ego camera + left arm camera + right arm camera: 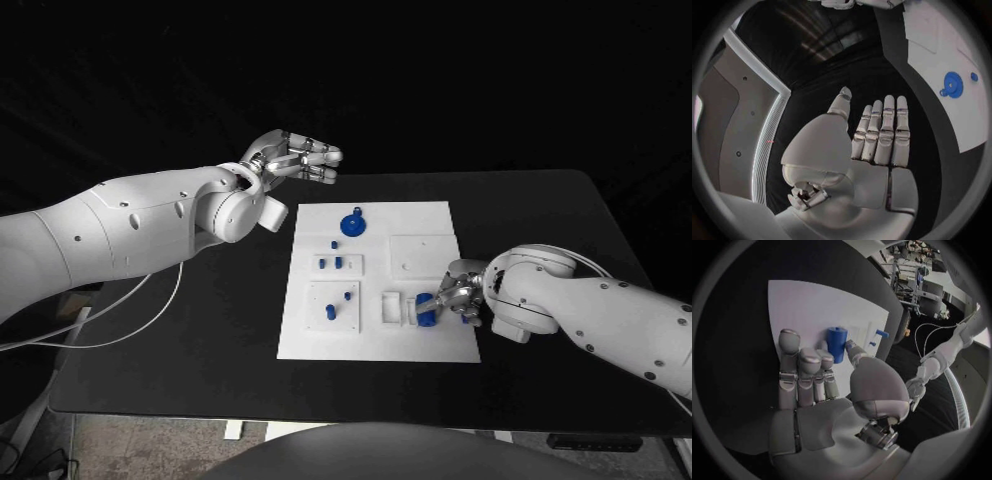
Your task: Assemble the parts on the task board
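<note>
A: Right hand (459,298) is working at the near right part of the task board (378,338), fingers closing round a blue cylinder (428,308) that's sitting at a white holder.

B: Wrist cam is showing it better: blue cylinder (837,344) pinched between thumb and fingertips (789,340), lying over the board's white face. So that hand's gripping the part, not just touching it.

A: And the left hand (296,158)?

B: Hanging off the board's far left corner, well apart from it, holding nothing. Fingers look straight and close together in its wrist cam, palm (873,145) bare, so I'm calling it open.

A: Other blue bits: round disc w/ a stub (352,223) near the board's far edge, 5 small pegs (333,263) on or beside the white plates on the left half.

B: Tip for this step, imo: keep the cylinder square to its slot, press straight in, don't twist. Pinch looks shallow, so it could roll out if it's pushing crooked.
</note>
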`<act>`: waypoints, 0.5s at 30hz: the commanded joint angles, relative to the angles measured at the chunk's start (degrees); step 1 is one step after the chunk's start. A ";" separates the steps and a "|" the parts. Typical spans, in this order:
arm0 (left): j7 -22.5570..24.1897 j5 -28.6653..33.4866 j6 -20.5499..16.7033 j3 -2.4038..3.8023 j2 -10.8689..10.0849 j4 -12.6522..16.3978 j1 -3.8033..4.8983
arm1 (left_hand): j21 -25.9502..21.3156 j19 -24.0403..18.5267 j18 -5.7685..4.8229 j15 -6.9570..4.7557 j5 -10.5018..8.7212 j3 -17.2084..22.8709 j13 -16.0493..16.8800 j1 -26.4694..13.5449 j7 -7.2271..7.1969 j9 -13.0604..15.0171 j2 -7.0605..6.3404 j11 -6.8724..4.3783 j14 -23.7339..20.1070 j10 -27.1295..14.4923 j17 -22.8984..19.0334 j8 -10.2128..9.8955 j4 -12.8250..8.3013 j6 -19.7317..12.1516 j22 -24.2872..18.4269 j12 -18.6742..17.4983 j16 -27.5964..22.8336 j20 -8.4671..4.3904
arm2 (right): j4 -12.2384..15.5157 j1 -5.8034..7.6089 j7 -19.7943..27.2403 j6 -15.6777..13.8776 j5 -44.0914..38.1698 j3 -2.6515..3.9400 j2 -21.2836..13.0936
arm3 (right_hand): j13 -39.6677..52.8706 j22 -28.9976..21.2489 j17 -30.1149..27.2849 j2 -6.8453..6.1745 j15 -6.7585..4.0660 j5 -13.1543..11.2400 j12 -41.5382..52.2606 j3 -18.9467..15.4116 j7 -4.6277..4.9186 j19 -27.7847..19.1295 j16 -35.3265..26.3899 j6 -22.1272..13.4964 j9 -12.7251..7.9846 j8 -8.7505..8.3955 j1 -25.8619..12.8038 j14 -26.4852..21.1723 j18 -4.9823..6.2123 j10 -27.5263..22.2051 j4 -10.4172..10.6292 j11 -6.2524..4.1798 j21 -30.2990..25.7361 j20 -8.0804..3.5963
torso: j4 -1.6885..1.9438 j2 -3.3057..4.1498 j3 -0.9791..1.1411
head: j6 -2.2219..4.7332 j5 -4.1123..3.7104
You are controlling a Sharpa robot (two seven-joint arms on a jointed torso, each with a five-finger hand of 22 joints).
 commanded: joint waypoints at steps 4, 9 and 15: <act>-0.26 0.34 0.43 0.04 0.20 0.04 0.03 | 0.22 0.25 0.04 0.07 -0.20 0.39 0.06 -0.16 -0.05 0.05 0.03 0.33 0.02 -0.26 -0.05 0.27 -0.05 -0.49 -0.26 0.04 -0.18 0.15 | -0.50 -1.00 -1.52 3.30 2.07 -1.18 0.48 | -0.05 0.15 0.12 0.33 0.03 0.40 0.08 -0.09 0.14 1.35 0.30 -0.11 -21.49 -0.19 -0.17 0.38 0.78 0.05 -0.31 0.10 -0.13 0.31 | 0.00 0.01 0.01 | -0.04 0.25; -0.44 0.27 0.49 0.05 0.32 0.00 0.03 | 0.22 0.25 0.04 0.07 -0.20 0.39 0.06 -0.16 -0.05 0.05 0.03 0.33 0.02 -0.26 -0.05 0.27 -0.05 -0.49 -0.26 0.04 -0.18 0.15 | -0.64 -1.02 -1.48 3.20 2.22 -1.31 0.96 | -0.02 0.23 0.21 0.38 0.01 0.50 0.13 -0.13 0.11 1.37 0.37 0.02 -21.46 -0.17 -0.15 0.41 0.78 0.07 -0.42 0.08 -0.12 0.30 | 0.01 0.00 0.01 | -0.17 0.25; -0.60 0.22 0.61 0.05 0.44 -0.02 0.04 | 0.25 0.27 0.07 0.10 -0.18 0.41 0.06 -0.23 -0.01 0.05 -0.03 0.36 -0.05 -0.33 -0.05 0.25 -0.04 -0.57 -0.38 0.04 -0.18 0.17 | -0.86 -1.03 -1.41 2.50 2.21 -1.35 1.58 | -0.04 0.36 0.24 0.35 0.01 0.62 0.12 -0.21 0.09 1.40 0.32 0.08 -21.44 -0.20 -0.08 0.39 0.77 0.04 -0.69 0.06 -0.19 0.29 | -0.05 0.04 0.06 | -0.29 0.29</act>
